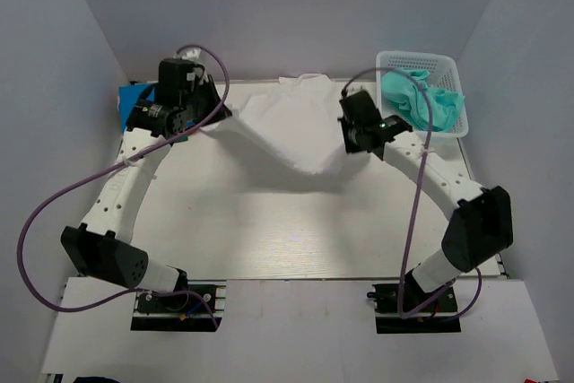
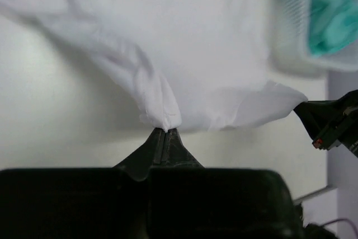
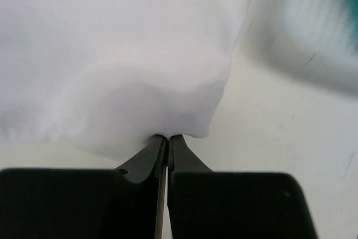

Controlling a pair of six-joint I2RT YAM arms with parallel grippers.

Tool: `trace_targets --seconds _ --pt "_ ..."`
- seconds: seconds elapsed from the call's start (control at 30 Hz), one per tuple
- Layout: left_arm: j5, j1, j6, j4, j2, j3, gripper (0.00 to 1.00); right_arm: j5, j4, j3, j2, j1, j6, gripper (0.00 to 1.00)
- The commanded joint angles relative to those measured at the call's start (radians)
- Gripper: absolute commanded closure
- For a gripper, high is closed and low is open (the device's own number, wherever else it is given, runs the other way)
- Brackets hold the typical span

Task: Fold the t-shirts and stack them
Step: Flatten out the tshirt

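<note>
White cotton shirt pinched between both pincers

On my left wrist feed, the left gripper [image 2: 166, 132] has its two black fingers pressed together on a gathered fold of the soft white short-sleeved t-shirt [image 2: 184, 43], with no gap showing between them. The right wrist feed shows the same: the right gripper [image 3: 168, 137] is clamped on a rounded bulge of that cloth [image 3: 112, 54], the tips meeting on the fabric.

From above, I see the left gripper [image 1: 215, 114] at the far left of the table and the right gripper [image 1: 348, 132] right of centre. The white t-shirt [image 1: 287, 123] is slung between them. It sags to a low point nearer the right arm, and a soft shadow falls on the pale wood-grain table top [image 1: 269, 230] beneath it. I cannot tell whether that low point touches the surface. The shirt's far part bunches near the back edge of the table.

Beyond the right gripper, in the far right corner, stands a white plastic lattice basket [image 1: 453, 69] holding a crumpled teal t-shirt [image 1: 421, 100]. Behind the left wrist, a bright blue shape [image 1: 133, 96] lies at the far left edge, mostly hidden by the arm.
</note>
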Motion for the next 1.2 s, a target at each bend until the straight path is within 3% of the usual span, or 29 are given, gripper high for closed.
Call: trace_targets --seconds 0.0,0.1,0.27,0.33,0.57,0.83,0.97,1.17 --pt "0.006 0.003 0.007 0.154 -0.035 0.188 1.00 0.186 -0.004 0.248 -0.110 -0.010 -0.064 1.00" --pt "-0.101 0.003 0.016 0.182 0.032 0.323 1.00 0.297 0.058 0.434 -0.099 -0.030 -0.106 1.00" --pt "-0.400 0.003 0.120 0.056 0.154 0.722 1.00 0.393 0.194 0.687 -0.071 -0.051 -0.272 1.00" --pt "-0.460 0.003 0.143 0.056 0.142 0.751 1.00 0.412 0.244 0.748 -0.080 -0.051 -0.332 1.00" --pt "-0.497 0.003 0.206 0.212 -0.065 0.600 1.00 0.429 0.365 0.836 -0.178 -0.048 -0.540 1.00" --pt "-0.364 -0.007 0.206 0.286 -0.346 0.434 1.00 0.118 0.379 0.774 -0.433 -0.044 -0.545 1.00" --pt "-0.267 -0.007 0.185 0.286 -0.440 0.434 1.00 -0.025 0.343 0.788 -0.498 -0.050 -0.535 1.00" --pt "-0.204 0.003 0.156 0.251 -0.497 0.477 1.00 -0.088 0.365 0.788 -0.564 -0.048 -0.525 1.00"
